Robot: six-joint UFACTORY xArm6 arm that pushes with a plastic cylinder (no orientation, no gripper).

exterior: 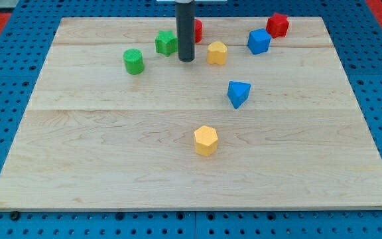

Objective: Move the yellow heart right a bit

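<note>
The yellow heart (217, 52) lies near the view's top, just right of centre. My tip (186, 60) rests on the board just to its left, with a small gap between them. The green star (166, 42) sits close on the tip's other side, to the left. A red block (197, 30) is partly hidden behind the rod.
A green cylinder (133, 61) lies at the upper left. A blue block (258, 41) and a red block (278, 24) lie to the heart's right near the top edge. A blue triangle (238, 93) sits below them. A yellow hexagon (205, 140) lies at the centre bottom.
</note>
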